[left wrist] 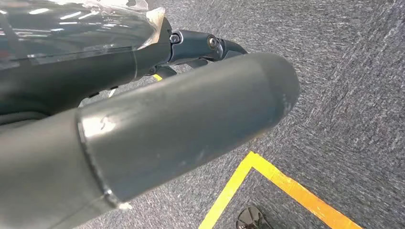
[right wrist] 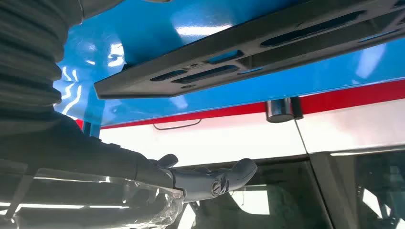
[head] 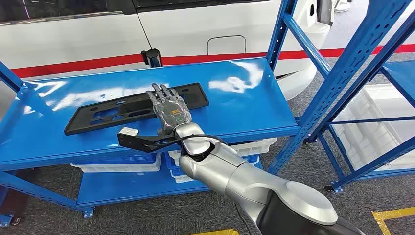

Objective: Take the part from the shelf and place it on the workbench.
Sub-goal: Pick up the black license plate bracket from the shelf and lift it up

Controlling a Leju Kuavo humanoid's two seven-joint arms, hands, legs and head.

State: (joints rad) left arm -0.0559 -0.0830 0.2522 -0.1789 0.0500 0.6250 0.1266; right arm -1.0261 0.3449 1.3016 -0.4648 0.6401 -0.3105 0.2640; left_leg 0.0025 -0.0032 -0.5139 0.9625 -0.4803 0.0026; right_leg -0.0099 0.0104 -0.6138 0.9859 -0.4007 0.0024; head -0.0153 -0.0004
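The robot's right hand point(head: 169, 108) reaches over the glossy blue metal shelf point(head: 235, 105), its fingers stretched out flat and apart above the middle of the part point(head: 112, 111), holding nothing; whether the fingertips touch the part cannot be told. The part is a long, flat, matte black plastic panel with rectangular slots and cut-outs, lying lengthwise on the upper shelf board, its near end toward 9 o'clock and its far end toward 2 o'clock of the hand. The silver, smooth-shelled right arm point(head: 244, 181) rises from 5 o'clock, a black bracket jutting from the wrist. In the right wrist view the part point(right wrist: 248, 57) shows its smooth edge against the reflective blue board, with the hand point(right wrist: 210, 179) extended beside it. White slotted plastic crates point(head: 117, 165) sit on the lower shelf board. A white car with a red stripe point(head: 98, 61) stands behind the shelf. The left hand point(left wrist: 200, 45) hangs over grey carpet beside yellow floor tape point(left wrist: 267, 174); whether its fingers are spread or curled cannot be told
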